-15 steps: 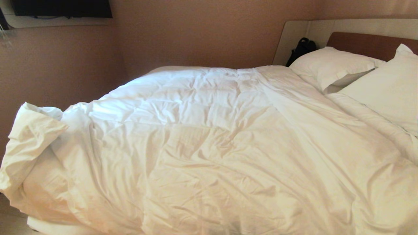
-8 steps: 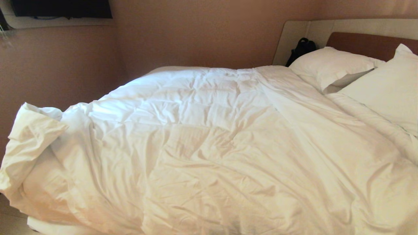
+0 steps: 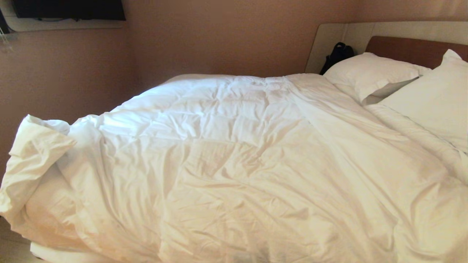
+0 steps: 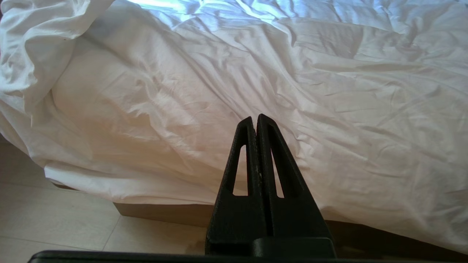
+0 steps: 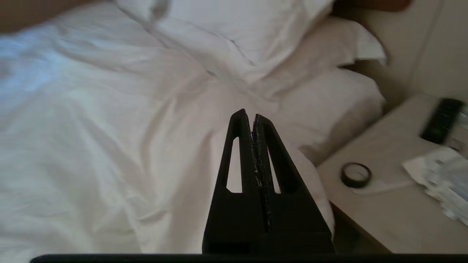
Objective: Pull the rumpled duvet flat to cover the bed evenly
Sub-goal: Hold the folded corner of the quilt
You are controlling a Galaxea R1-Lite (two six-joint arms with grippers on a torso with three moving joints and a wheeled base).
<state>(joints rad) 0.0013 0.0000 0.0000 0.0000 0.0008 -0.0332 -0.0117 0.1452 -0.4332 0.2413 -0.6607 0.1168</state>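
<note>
Duvet [image 3: 234, 157] first: from our head view we see one, white and quilted, spread over most of the bed [image 3: 413, 49] and wrinkled throughout. Its corner at our near left is folded back into a bunched flap [image 3: 33, 149]. Two white pillows [image 3: 369, 73] lie at the head end on our right, against the one brown headboard. A dark bag [image 3: 337, 54] sits in the corner beside the far pillow, and a dark screen [image 3: 69, 9] hangs on the wall at upper left. Neither of our arms shows here.

From our left wrist view, the left gripper [image 4: 257, 118] has its two fingers pressed together with nothing between them, pointing at the duvet's side [image 4: 329, 109] where it hangs over the bed edge above a pale floor [image 4: 55, 219].

From our right wrist view, the right gripper [image 5: 248, 114] is likewise closed on nothing, above the duvet [image 5: 91, 128] near the pillows [image 5: 256, 33]. Beside the bed stands one nightstand [image 5: 395, 212] bearing a roll of black tape [image 5: 355, 175], a dark remote-like object [image 5: 442, 120] and some blurred paper [image 5: 438, 175].
</note>
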